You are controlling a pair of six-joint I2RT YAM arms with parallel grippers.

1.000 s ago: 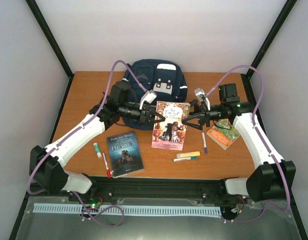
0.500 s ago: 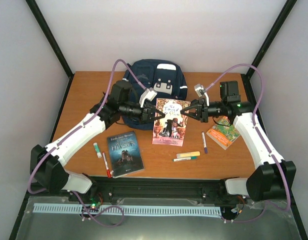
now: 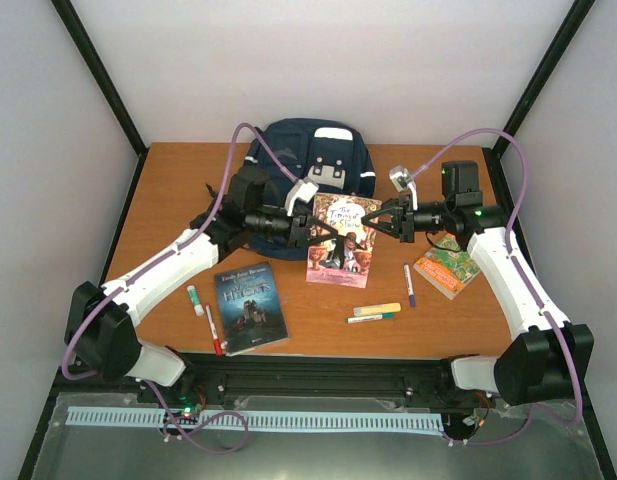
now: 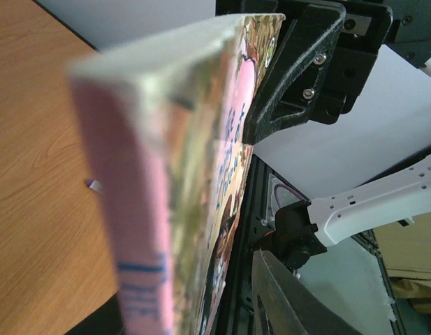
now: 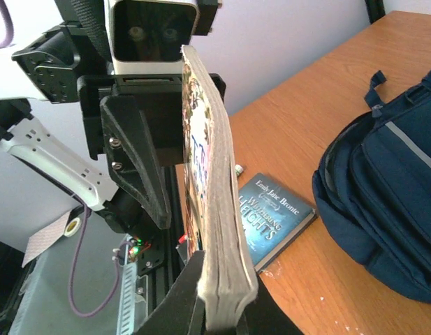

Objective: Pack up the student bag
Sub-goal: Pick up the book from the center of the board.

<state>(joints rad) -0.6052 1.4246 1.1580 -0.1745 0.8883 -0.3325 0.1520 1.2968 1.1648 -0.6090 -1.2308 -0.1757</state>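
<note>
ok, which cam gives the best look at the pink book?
Top external: the book shows its whole cover, with the left gripper and right gripper at its side edges, only the right one's jaws shut on it. Left wrist gives only a blurred, edge-on pink spine; right wrist gives only the page edges.

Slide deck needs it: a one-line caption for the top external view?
Right claw grips the pink book, left claw partly open at the opposite edge, near the navy student bag.
</note>
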